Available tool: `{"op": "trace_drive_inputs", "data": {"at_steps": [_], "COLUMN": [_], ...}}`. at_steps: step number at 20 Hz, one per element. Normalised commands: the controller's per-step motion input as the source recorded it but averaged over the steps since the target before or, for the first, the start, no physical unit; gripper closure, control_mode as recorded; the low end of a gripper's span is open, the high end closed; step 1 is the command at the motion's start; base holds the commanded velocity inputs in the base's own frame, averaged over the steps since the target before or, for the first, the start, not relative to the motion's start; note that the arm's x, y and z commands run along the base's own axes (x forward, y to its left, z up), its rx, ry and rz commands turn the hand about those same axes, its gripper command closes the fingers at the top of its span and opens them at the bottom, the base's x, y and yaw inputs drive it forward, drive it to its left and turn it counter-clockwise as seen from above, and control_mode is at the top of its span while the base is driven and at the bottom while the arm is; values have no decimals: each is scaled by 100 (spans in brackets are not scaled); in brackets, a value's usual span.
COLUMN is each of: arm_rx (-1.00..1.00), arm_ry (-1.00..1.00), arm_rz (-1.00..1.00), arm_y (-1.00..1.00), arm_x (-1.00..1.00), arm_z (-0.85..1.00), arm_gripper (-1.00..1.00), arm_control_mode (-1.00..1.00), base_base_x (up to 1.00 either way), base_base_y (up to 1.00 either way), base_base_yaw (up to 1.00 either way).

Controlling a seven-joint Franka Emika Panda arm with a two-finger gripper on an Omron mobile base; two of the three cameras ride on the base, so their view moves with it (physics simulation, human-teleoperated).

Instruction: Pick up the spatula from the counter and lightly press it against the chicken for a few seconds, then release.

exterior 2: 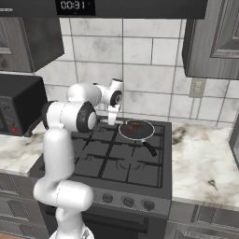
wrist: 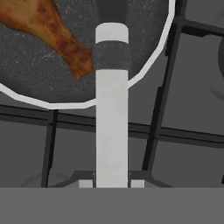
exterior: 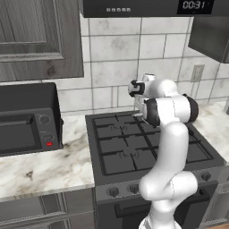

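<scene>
My gripper (wrist: 112, 183) is shut on the spatula (wrist: 112, 131), whose white handle with a dark band runs up from between the fingertips. The spatula's far end reaches over the rim of a dark pan (wrist: 26, 99), right beside the browned chicken (wrist: 48, 30) lying in it; whether it touches the meat I cannot tell. In the right base view the gripper (exterior 2: 112, 111) hangs over the stove's back left, holding the spatula (exterior 2: 112, 117) just left of the pan (exterior 2: 125, 135) with the chicken (exterior 2: 135, 127). In the left base view the hand (exterior: 138, 89) sits behind my forearm.
The pan's black handle (exterior 2: 149, 148) points toward the stove front. Black grates (exterior: 129, 147) cover the cooktop. A dark toaster oven (exterior: 27, 118) stands on the marble counter at left. More counter (exterior 2: 205, 154) lies right of the stove. Cabinets and a hood hang overhead.
</scene>
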Motion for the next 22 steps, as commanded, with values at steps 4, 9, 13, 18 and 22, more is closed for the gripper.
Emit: {"op": "trace_drive_inputs", "data": {"at_steps": [4,9,13,18,22], "arm_rx": [1,0,0,3,5], "arm_ry": [-20,-21,-19,-3,2], "arm_rz": [0,0,0,0,0], "arm_y": [0,0,0,0,0], "arm_x": [-70,-68,-69,-46,-44], "arm_z": [36,38,36,45,50], "arm_gripper": [100,100,100,100,100], "arm_control_mode": [-100,-100,-100,-100,-100], "base_base_x": [0,0,0,0,0], "base_base_y": [0,0,0,0,0], "base_base_yaw": [0,0,0,0,0]}}
